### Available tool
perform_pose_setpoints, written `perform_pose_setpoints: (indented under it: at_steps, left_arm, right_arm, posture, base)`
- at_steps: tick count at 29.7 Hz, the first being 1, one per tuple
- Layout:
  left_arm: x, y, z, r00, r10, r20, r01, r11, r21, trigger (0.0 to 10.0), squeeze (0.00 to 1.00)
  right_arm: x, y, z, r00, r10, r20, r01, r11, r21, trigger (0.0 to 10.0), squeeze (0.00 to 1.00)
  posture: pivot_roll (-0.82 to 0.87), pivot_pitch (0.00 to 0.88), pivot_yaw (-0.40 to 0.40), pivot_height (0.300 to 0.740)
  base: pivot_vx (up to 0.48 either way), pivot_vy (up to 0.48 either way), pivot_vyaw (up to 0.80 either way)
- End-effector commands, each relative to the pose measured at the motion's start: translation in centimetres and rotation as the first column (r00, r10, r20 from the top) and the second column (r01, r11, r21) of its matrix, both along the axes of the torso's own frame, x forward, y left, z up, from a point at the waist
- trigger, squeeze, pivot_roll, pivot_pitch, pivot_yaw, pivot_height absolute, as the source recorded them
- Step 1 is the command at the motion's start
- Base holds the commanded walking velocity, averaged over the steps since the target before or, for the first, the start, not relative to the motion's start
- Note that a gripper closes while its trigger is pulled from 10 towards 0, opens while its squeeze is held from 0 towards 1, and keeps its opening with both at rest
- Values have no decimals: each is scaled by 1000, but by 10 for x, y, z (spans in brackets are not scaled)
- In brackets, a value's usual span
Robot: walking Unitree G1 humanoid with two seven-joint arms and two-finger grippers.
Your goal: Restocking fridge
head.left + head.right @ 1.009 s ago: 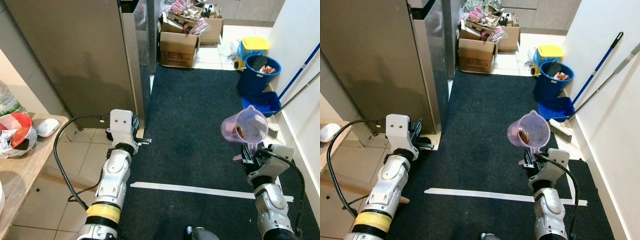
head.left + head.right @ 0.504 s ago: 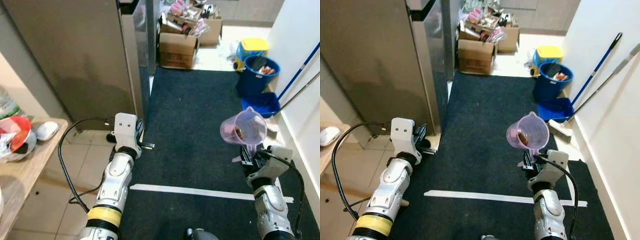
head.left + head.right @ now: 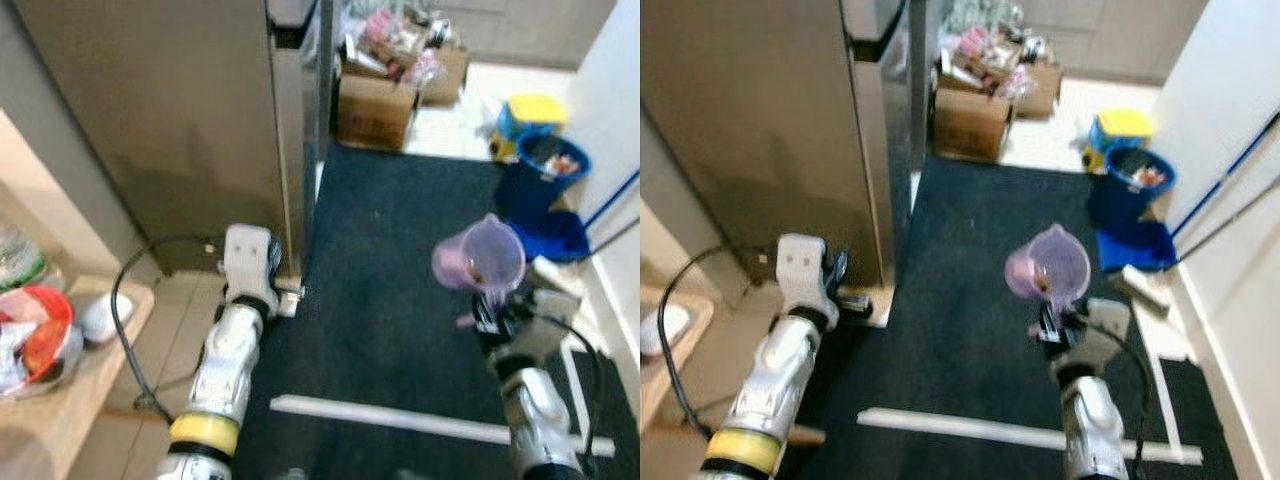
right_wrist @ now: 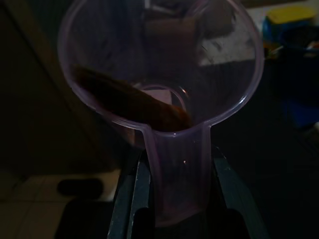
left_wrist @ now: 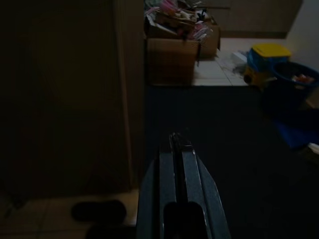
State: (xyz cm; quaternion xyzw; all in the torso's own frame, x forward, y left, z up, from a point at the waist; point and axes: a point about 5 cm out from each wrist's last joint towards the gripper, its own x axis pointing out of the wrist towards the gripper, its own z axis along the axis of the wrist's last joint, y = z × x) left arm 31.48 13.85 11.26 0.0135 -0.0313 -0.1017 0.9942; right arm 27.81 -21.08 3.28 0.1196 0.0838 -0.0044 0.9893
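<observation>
From the head camera, blurred as the robot likely walks, the right gripper carries a translucent purple measuring jug upright by its handle, probably to keep its contents from spilling on the way to the fridge, which stands ahead and to the robot's left with its door edge just beyond the left gripper. Past the right jaws, next to each other on the far side of the dark carpet, sit a blue bucket holding some rubbish and a yellow-lidded container; cardboard boxes stuffed with packets stand further off, ahead of both jaws. Beside the left arm a wooden counter bears a red bowl. In the left wrist view, dim, the left jaws are pressed together and hold nothing, pointing at the fridge's corner and the boxes beyond. In the right wrist view the right jaws clamp the jug's flat handle between them, the open mouth directly above, and a brown, elongated piece of food lies slanted inside; what it is I cannot tell.
</observation>
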Motion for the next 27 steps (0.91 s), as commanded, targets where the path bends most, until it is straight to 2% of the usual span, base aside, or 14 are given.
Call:
perform_pose_setpoints:
  at_steps: [1,15,27]
  left_arm:
    - [-1,-4,0,1000,-17,-1,17,1000,7,10000,0]
    - [-3,-7,-1,999,-37,-4,38,999,17,10000,0]
    - [-6,-14,-3,997,-72,-5,72,997,31,10000,0]
  right_arm:
    - [-4,-11,0,999,-40,-3,40,999,-4,10000,0]
    - [-5,-12,-3,999,-50,-15,50,999,2,10000,0]
    - [-5,-14,-4,998,-57,-21,57,998,-2,10000,0]
  posture:
    - [-58,115,-22,740]
    - [-57,114,-19,740]
    - [-59,111,-19,740]
  base:
    - [469,0,0]
    - [449,-21,0]
    - [0,-438,0]
